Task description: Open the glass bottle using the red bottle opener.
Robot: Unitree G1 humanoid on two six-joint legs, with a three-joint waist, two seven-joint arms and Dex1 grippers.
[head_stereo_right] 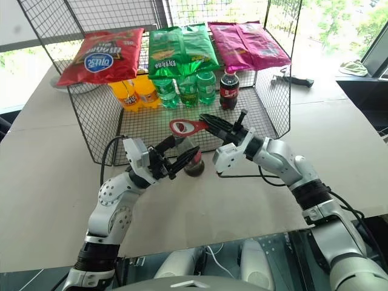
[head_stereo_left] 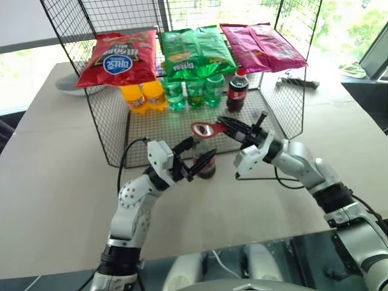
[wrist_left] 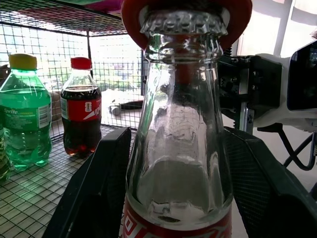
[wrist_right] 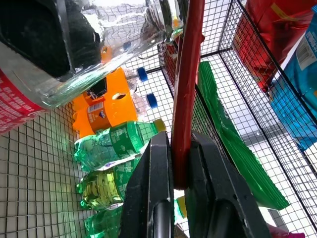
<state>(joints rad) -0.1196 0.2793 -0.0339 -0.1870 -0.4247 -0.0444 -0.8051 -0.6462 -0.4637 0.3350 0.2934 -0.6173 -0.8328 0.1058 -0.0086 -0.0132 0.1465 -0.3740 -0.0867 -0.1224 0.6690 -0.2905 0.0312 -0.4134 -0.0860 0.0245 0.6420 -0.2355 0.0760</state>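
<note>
The glass bottle (wrist_left: 178, 148) stands upright in front of the wire rack, its crimped metal cap (wrist_left: 181, 22) on its neck. My left gripper (head_stereo_left: 199, 154) is shut on the bottle's body, one black finger (wrist_left: 94, 188) on each side. The red bottle opener (head_stereo_left: 203, 129) is held level above the bottle, its ring-shaped head sitting at the cap. My right gripper (head_stereo_left: 225, 125) is shut on the opener's handle (wrist_right: 188, 89), reaching in from the right.
Right behind the bottle is a wire mesh rack (head_stereo_left: 109, 127) with chip bags (head_stereo_left: 121, 57) on top. Orange bottles (head_stereo_left: 142, 97), green bottles (head_stereo_left: 194, 91) and a plastic cola bottle (head_stereo_left: 237, 90) stand inside. A black tool (head_stereo_left: 297, 82) lies back right on the table.
</note>
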